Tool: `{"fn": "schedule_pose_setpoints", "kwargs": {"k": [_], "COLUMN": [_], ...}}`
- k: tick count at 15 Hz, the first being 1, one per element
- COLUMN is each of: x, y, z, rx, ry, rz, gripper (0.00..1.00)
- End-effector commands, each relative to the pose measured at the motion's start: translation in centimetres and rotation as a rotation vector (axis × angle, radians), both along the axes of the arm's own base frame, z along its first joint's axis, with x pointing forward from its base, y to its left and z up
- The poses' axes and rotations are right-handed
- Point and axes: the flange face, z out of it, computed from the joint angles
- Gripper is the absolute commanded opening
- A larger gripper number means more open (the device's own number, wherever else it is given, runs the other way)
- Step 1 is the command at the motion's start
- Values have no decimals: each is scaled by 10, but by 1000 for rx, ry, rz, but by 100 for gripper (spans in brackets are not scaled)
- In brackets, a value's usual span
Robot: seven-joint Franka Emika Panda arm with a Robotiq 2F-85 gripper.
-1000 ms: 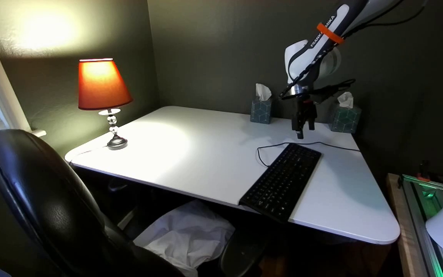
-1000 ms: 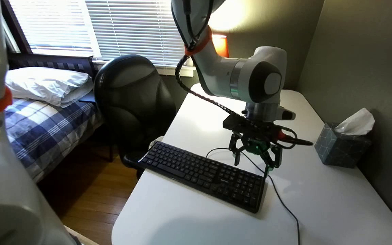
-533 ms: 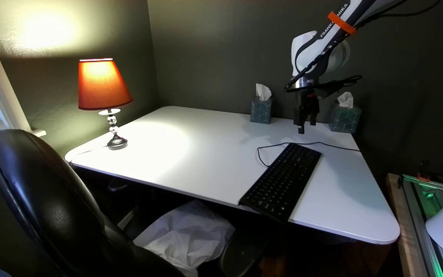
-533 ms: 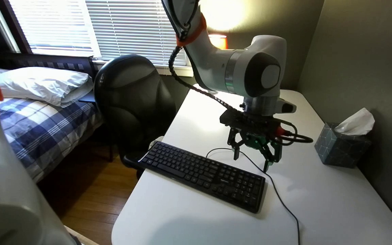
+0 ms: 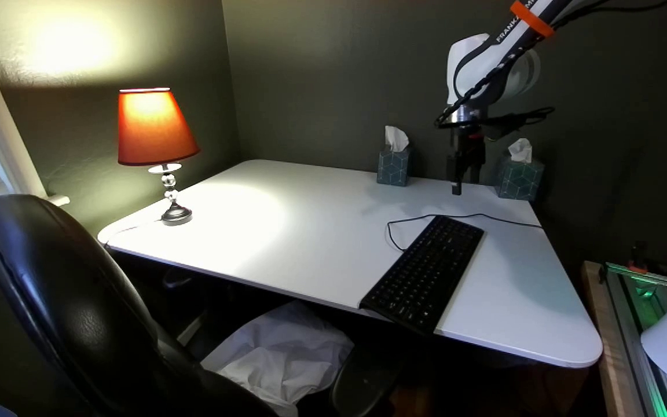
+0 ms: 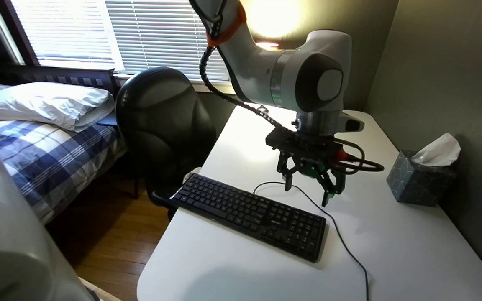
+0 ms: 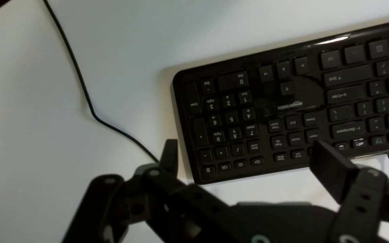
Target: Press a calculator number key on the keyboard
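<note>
While black two-finger gripper (image 6: 306,195) hangs spread wide, empty, long black rectangular keyboard (image 6: 249,215) lies apart, lower-left of it in both exterior views.

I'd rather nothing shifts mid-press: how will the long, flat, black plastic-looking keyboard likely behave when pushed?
The keyboard is probably stiff: its thin body lies straight. Pressing the number pad seems unlikely to tip it, since that end rests on the white round-cornered desk. That smooth-looking desk might let it slide sideways.

Lit lamp (image 5: 158,130) on desk (image 5: 322,231); white pillow (image 6: 59,100) on bed (image 6: 59,154).
</note>
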Motion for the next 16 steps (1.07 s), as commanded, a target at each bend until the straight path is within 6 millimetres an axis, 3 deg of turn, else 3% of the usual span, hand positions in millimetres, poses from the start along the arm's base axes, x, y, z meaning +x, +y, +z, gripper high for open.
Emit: {"fn": "schedule_pose_setpoints", "kwargs": {"k": [1, 10, 11, 16], "x": [-16, -33, -20, -19], "y": [5, 11, 7, 7], "z": [9, 30, 26, 28], "rx": [-13, -18, -1, -3], "ry": [-37, -91, -67, -70], "rz": [-11, -34, -25, -25], "gripper": [100, 100, 100, 100]}}
